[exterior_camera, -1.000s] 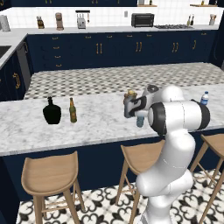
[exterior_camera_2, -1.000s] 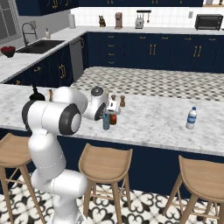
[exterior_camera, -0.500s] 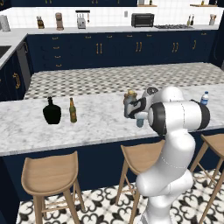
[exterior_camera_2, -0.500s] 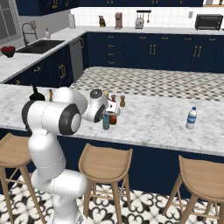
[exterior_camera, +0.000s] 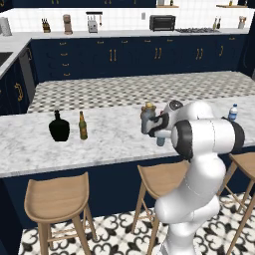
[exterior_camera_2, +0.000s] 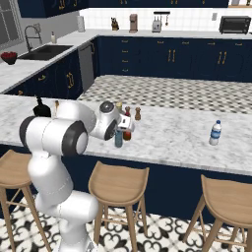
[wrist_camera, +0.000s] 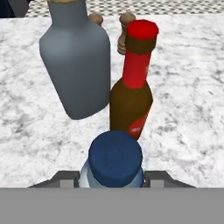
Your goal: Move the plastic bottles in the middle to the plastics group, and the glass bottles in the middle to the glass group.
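Tool (wrist_camera: 112, 177) straddling the blue bottle (wrist_camera: 114, 162), grip not discernible; grey bottle (wrist_camera: 76, 65) and red-brown bottle (wrist_camera: 132, 87) just beyond on table (wrist_camera: 183, 87).

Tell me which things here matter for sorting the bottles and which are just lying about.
For the job: grey bottle, red-brown bottle, blue plastic bottle, water bottle, black bottle, beer bottle.
Lying about: wooden shakers, toaster oven, stools.
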